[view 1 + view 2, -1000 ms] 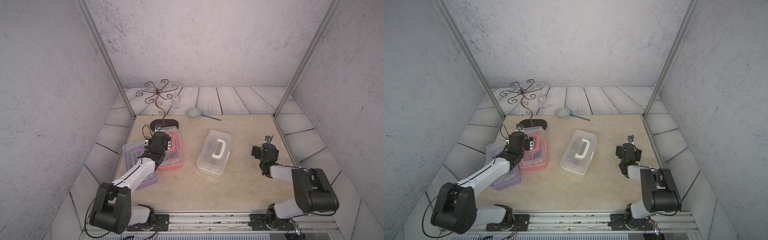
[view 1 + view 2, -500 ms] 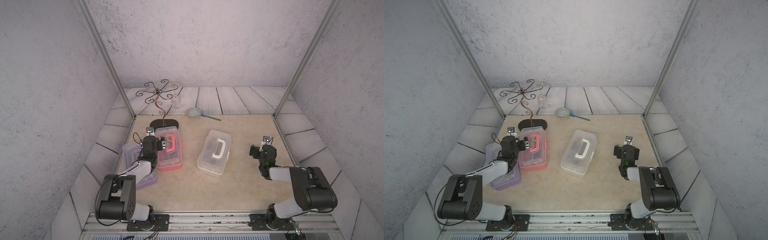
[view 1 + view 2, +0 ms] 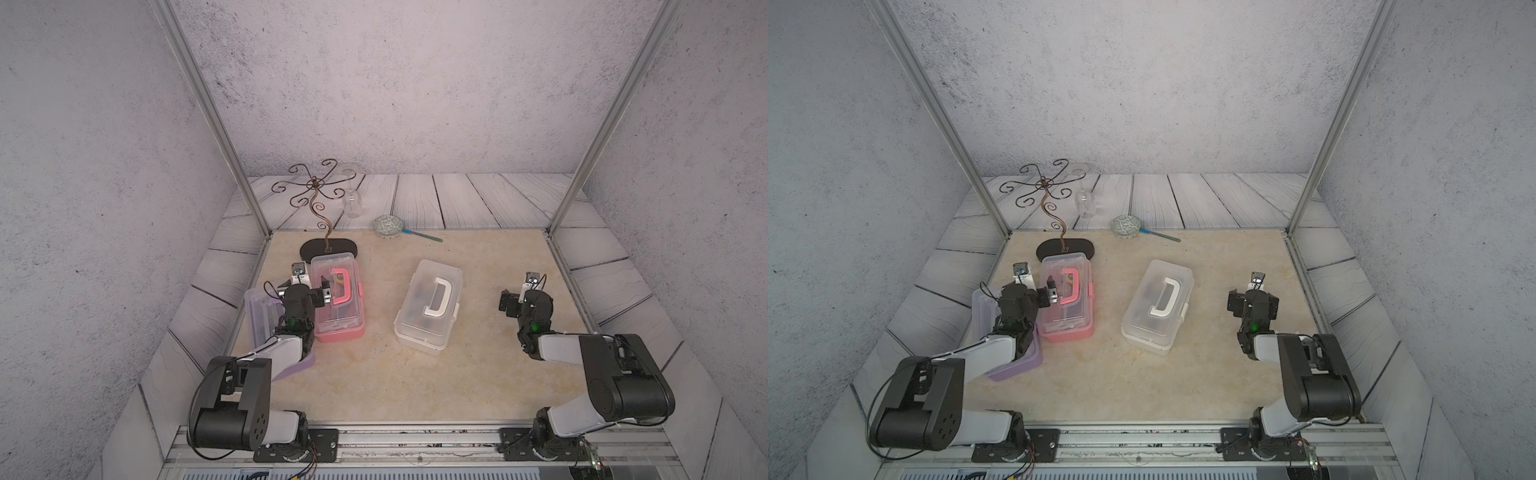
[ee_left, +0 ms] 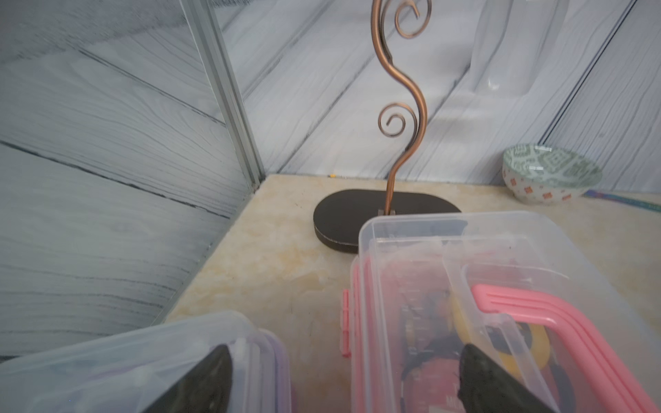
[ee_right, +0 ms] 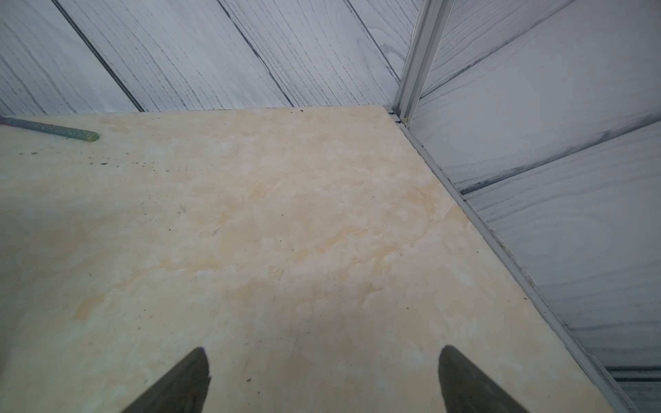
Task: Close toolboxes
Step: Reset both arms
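Three toolboxes lie on the beige mat, each with its clear lid down. The pink toolbox (image 3: 338,328) (image 4: 500,257) is at the left, with the purple toolbox (image 3: 259,316) (image 4: 107,354) beside it, partly under my left arm. The white toolbox (image 3: 430,307) (image 3: 1158,303) sits in the middle. My left gripper (image 3: 305,289) (image 4: 345,357) is open, one finger over the purple lid and the other over the pink lid. It holds nothing. My right gripper (image 3: 524,297) (image 5: 323,357) is open over bare mat at the right, well apart from the white toolbox.
A copper wire stand on a black oval base (image 3: 328,250) stands just behind the pink toolbox. A clear glass (image 3: 352,201), a patterned bowl (image 3: 388,226) and a blue-green stick (image 3: 423,236) lie along the back edge. Metal frame posts (image 3: 559,216) mark the back corners.
My left gripper has drawn back off the pink toolbox's lid toward the purple one, and the arm has folded in. The right gripper has shifted slightly. The toolboxes have not moved.
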